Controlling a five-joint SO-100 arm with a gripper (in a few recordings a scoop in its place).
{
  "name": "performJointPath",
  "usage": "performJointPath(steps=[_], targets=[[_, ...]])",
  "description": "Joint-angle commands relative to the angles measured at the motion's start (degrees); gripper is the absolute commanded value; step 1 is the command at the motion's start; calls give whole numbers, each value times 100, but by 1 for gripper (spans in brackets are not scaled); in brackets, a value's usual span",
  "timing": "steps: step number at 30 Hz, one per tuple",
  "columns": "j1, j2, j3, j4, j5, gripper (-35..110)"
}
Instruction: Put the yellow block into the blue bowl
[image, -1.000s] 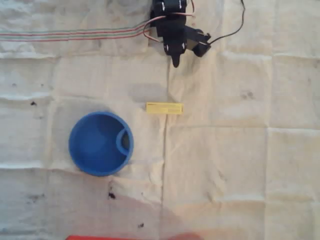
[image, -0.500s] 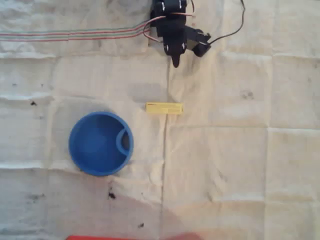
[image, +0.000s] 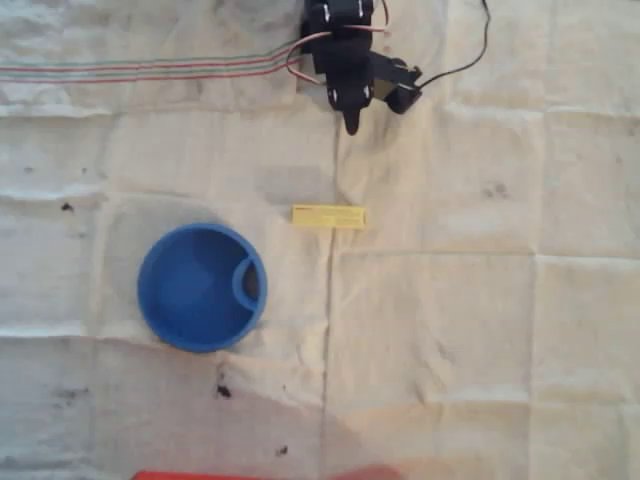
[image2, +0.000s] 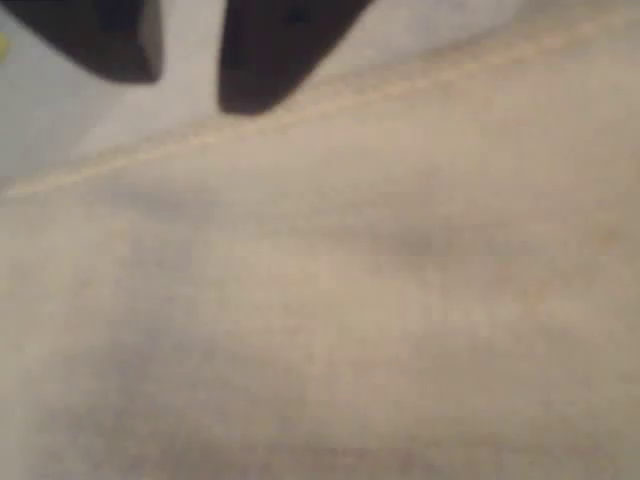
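Overhead view, taking the blue bowl (image: 202, 287) as the landmark. It sits on a creased off-white cloth (image: 450, 330) spread over the desk, mouth up, with a small curved tab inside its rim on the right side.

The yellow block (image: 329, 216) lies flat on the cloth up and to the right of the bowl, near it but not touching. Its long side runs left to right, and nothing grips it.

The black arm (image: 345, 40) is at the top edge, well above the bowl and to its right, and well apart from the block. The jaws (image: 351, 124) point down the picture toward the block, directly above it in the frame. From overhead they read as a single dark tip. In the wrist view two dark fingers (image2: 270, 50) show at the top with a narrow strip of cloth between them, so the jaws stand slightly parted and hold nothing.

A dark cable (image: 470, 55) trails from the arm toward the upper right. Thin red and green stripes (image: 140, 70) cross the cloth far above the bowl. A red strip (image: 230, 475) shows at the bottom edge, below the bowl. Small dark specks (image: 223, 390) dot the cloth just below the bowl.
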Motion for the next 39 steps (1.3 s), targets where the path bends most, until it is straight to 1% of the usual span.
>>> performJointPath(steps=[1,6,13,17,19,25,35,39], targets=[[18,589,396,-105,26,0],[44,580,44,-123,18,0],[-26,483,-1714,-132,18,0],[-26,387,-2355,-132,18,0],[-26,53,-2584,-132,18,0],[-18,-2030,-3568,-88,26,0],[53,-6319,-6715,-26,70,0],[53,-7761,-7629,396,79,1]])
